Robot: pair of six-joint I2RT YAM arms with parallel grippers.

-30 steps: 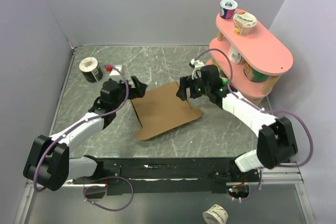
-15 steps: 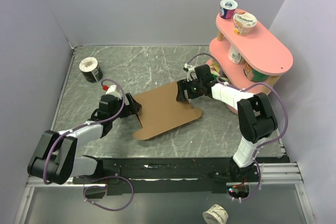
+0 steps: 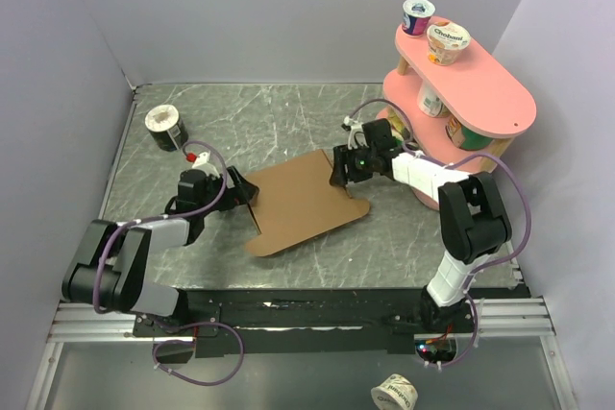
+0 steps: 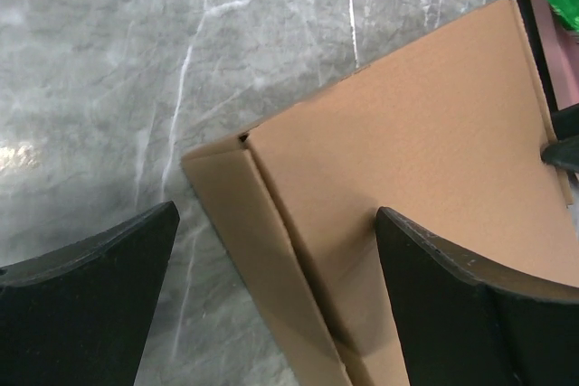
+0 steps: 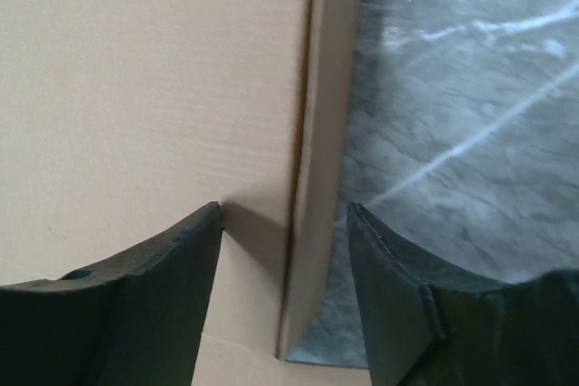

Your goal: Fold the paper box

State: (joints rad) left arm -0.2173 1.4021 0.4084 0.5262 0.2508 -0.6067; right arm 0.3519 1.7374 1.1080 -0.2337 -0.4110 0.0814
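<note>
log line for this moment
task: fold paper box | left hand: open, over left flap | right hand: open, astride right flap

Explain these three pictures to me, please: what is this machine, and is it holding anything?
These are two robot arms bolted at a table's near edge, each ending in a two-finger gripper. The wide picture looks down from above. The other two come from cameras on the wrists, so the black shapes are each arm's own fingers. On the grey table lies a flat brown paper box. The left gripper is open over its left flap. The right gripper straddles the opposite flap, not visibly clamped. A pink shelf holds yogurt cups.
</note>
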